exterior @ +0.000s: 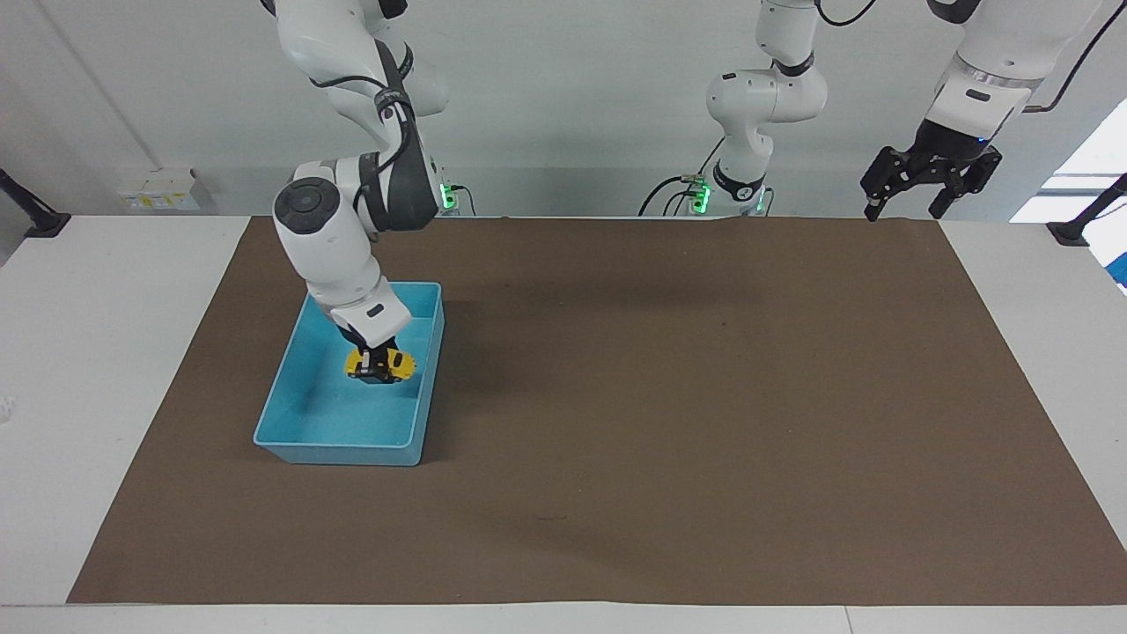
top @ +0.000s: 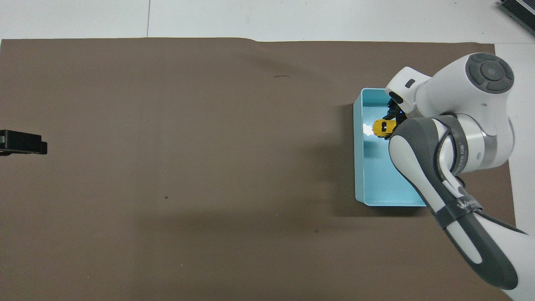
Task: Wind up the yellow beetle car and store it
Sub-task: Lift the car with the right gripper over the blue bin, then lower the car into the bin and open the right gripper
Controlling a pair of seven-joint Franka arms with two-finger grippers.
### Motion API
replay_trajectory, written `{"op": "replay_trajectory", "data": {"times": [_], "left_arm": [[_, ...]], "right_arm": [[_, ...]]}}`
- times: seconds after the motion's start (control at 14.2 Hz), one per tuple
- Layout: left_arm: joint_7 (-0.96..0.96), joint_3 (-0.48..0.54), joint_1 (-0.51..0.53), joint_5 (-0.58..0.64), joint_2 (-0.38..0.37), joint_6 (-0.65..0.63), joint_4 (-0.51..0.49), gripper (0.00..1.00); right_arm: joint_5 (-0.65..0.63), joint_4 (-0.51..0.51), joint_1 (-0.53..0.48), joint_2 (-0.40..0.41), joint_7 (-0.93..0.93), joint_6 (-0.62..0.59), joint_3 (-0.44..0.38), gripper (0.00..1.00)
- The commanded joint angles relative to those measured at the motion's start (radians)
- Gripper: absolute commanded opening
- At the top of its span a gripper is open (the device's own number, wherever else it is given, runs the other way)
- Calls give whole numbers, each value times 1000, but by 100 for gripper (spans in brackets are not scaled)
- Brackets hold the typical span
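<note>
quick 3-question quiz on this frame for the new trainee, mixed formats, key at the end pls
1. True or false: the yellow beetle car already lies loose on the floor of the blue bin.
2. Which gripper grips the car? A) the left gripper B) the right gripper C) neither
3. Fill in: the left arm waits with its gripper raised over the left side of the brown mat, its fingers ____.

Key
1. False. The right gripper is shut on the car and holds it over the inside of the bin.
2. B
3. open
</note>
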Motion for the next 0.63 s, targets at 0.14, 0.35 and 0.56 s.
{"op": "replay_trajectory", "data": {"times": [0.14, 0.35, 0.56], "left_arm": [[2, -8, 15, -15, -9, -21, 6, 100], [2, -8, 15, -15, -9, -21, 6, 100], [2, -8, 15, -15, -9, -20, 6, 100]], "right_arm": [[43, -148, -40, -86, -30, 45, 10, 5], [43, -193, -41, -109, -31, 67, 10, 5], [43, -240, -52, -131, -36, 100, 8, 5]]}}
